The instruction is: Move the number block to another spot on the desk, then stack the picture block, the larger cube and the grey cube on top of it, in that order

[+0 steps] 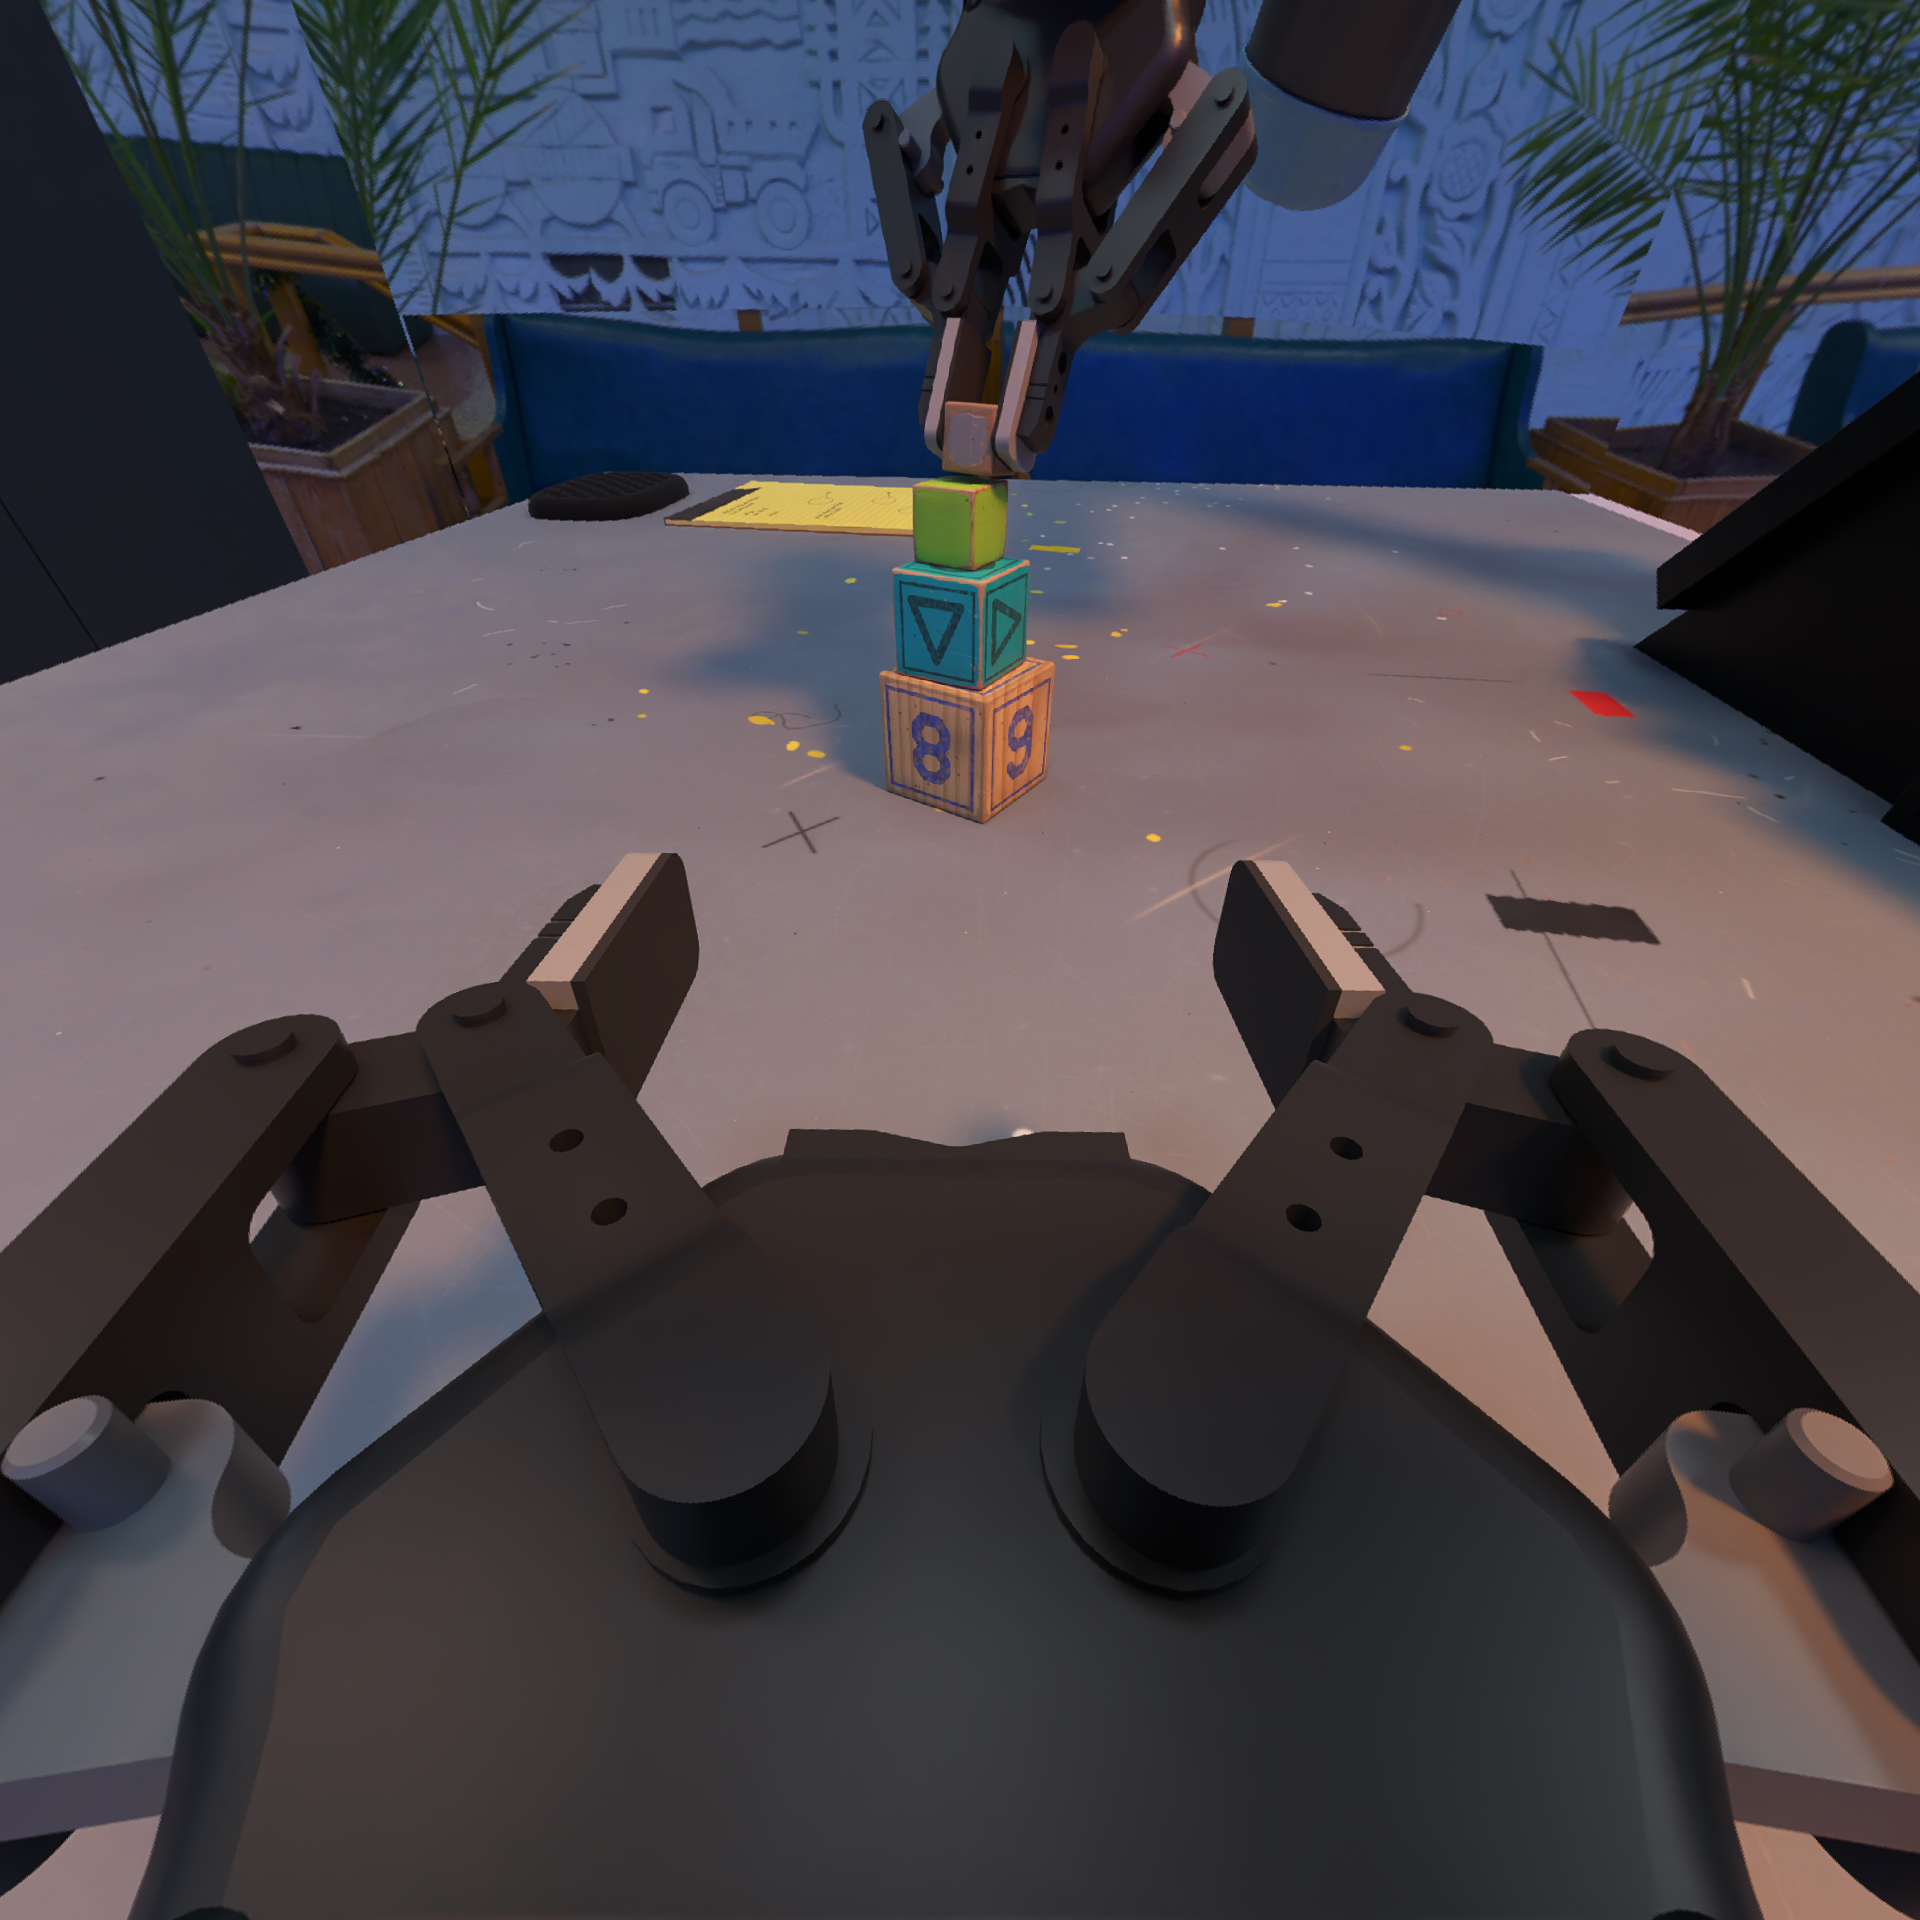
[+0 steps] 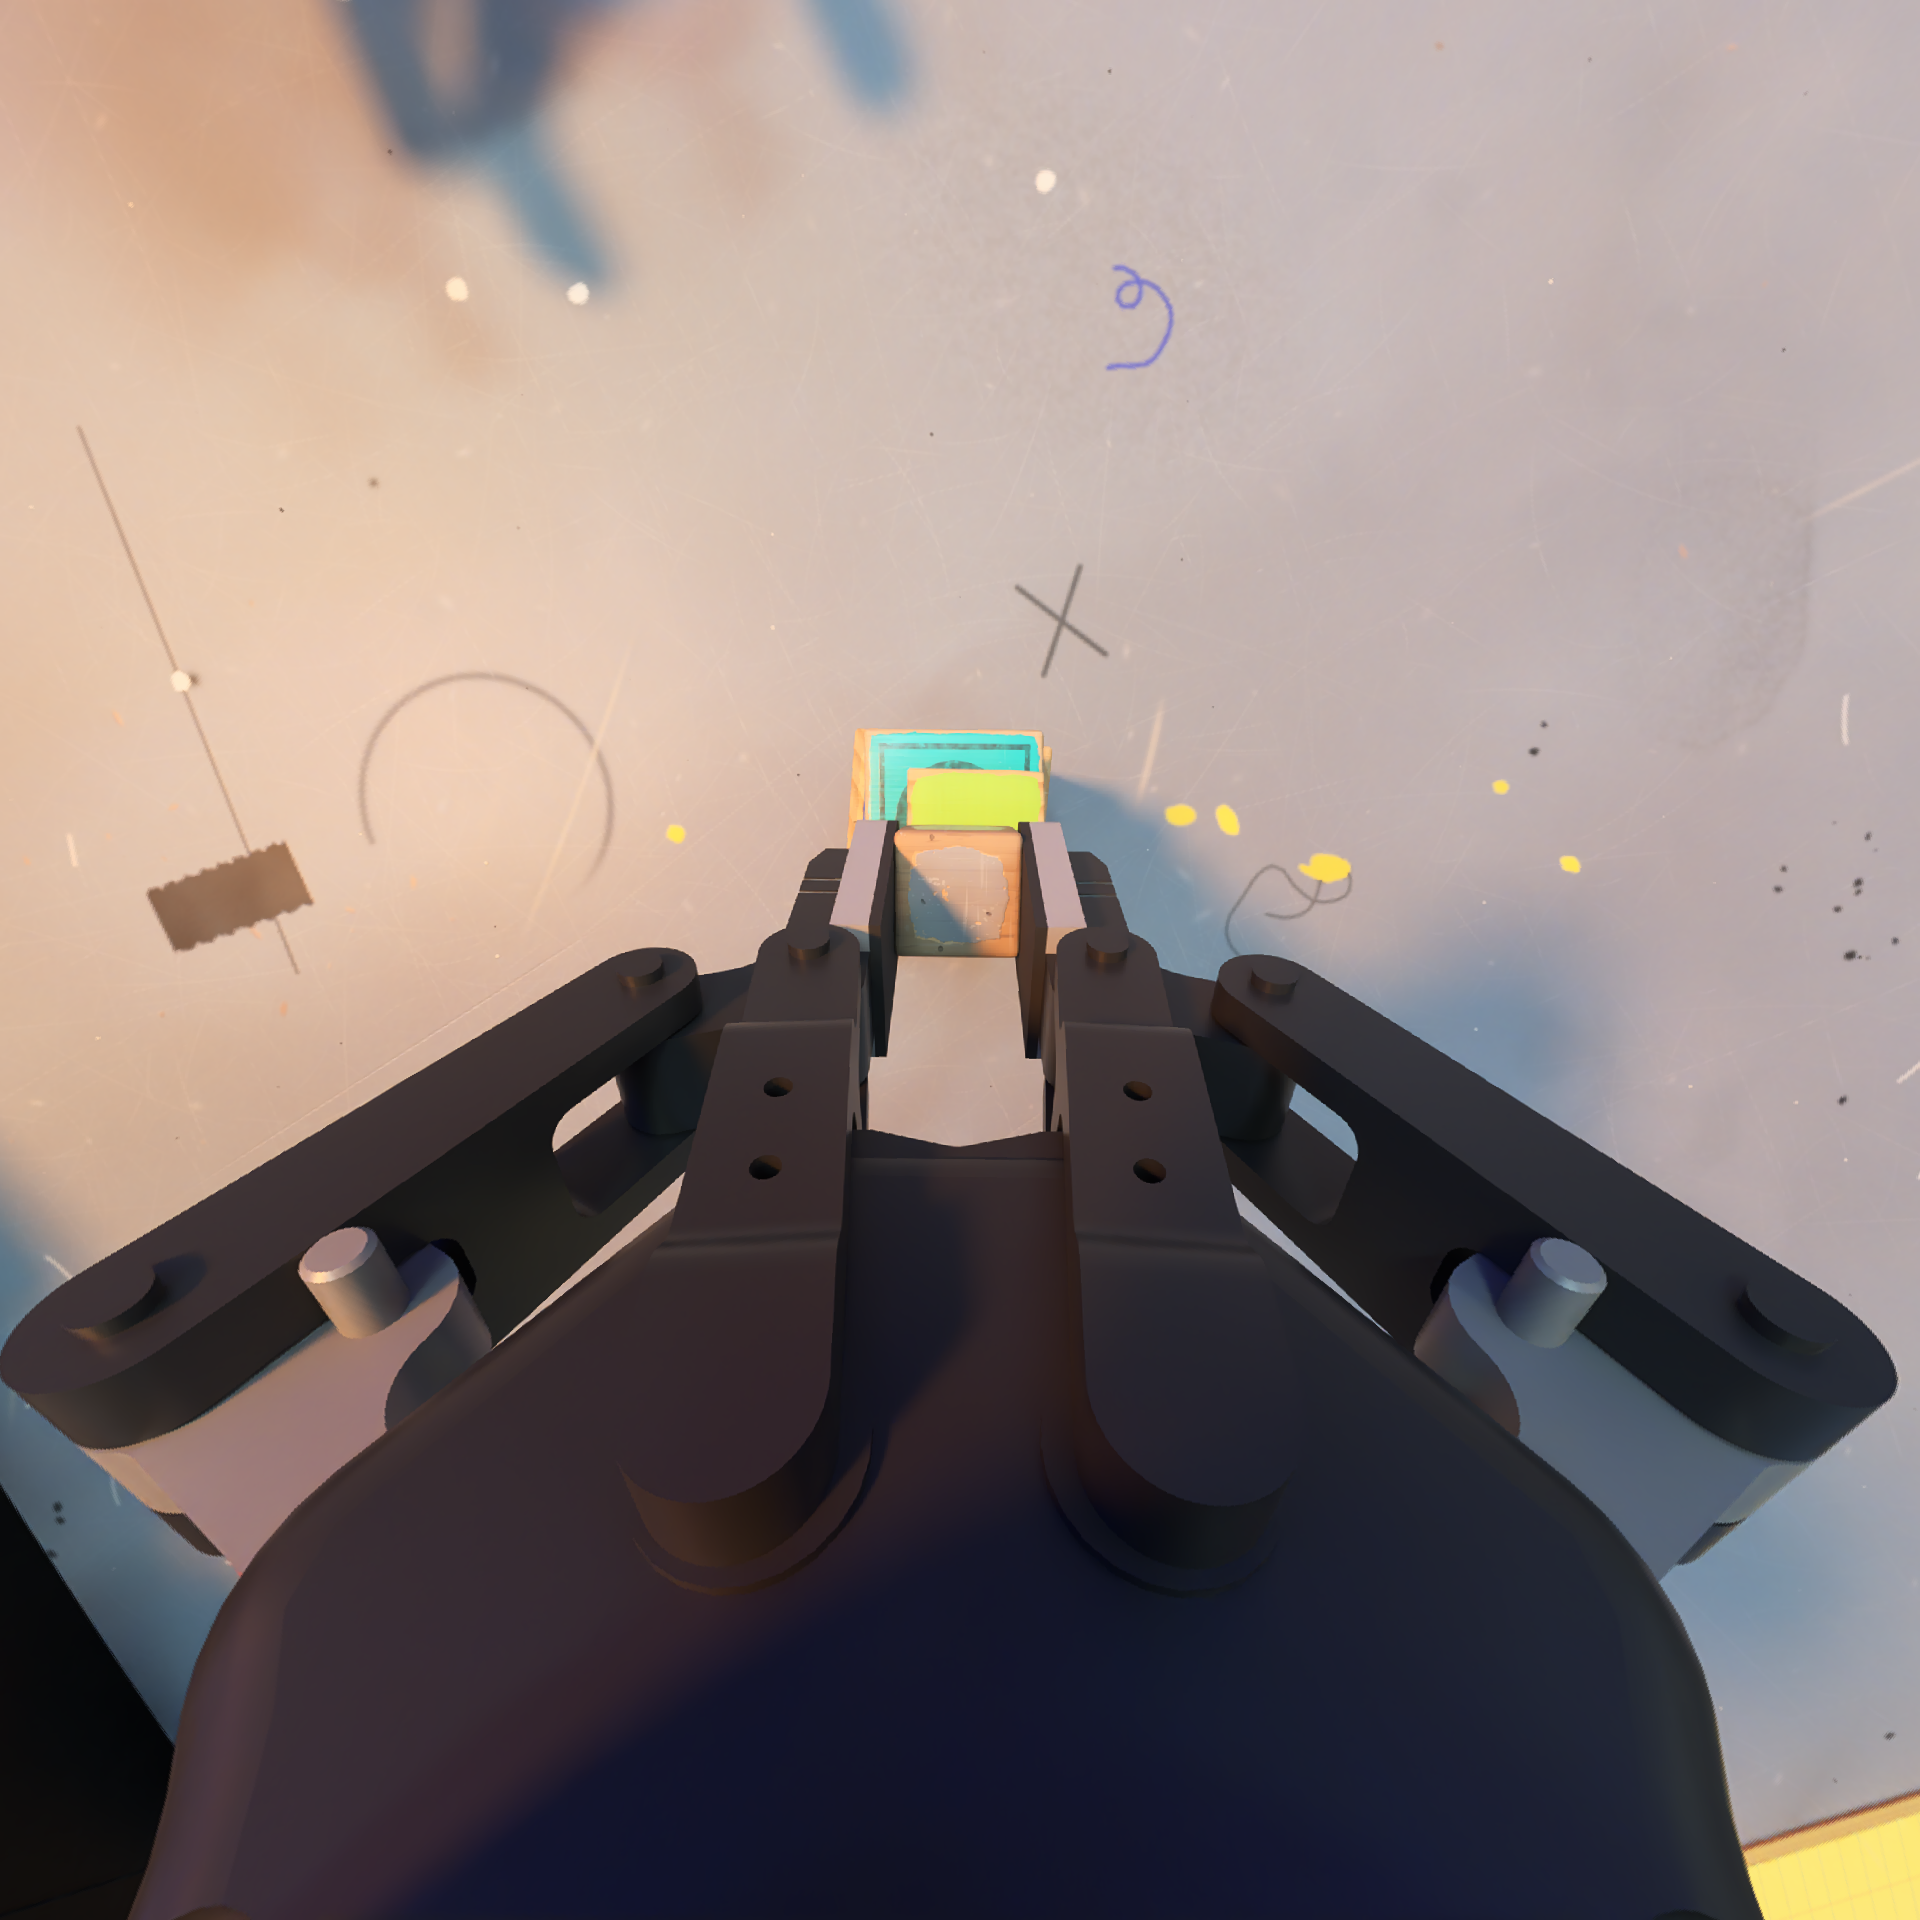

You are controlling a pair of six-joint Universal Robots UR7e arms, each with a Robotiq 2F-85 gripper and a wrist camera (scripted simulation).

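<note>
The grey desk (image 1: 1299, 748) had my block tower.
My right gripper (image 1: 977, 442) held the grey cube (image 2: 954, 894) above the green cube (image 1: 960, 523); only setting it down and letting go was left. My left gripper (image 1: 956, 914) was wide open.

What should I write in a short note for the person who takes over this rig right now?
Left pincer: open, empty, low over the grey desk, facing the stack.
Right pincer: shut on the small grey-faced wooden cube, just above the stack.
Stack: wooden number block at the bottom, teal picture block with triangles on it, green larger cube on top.
Done: three blocks stacked.
Left: set the grey cube on the green cube, release, retreat.
</note>
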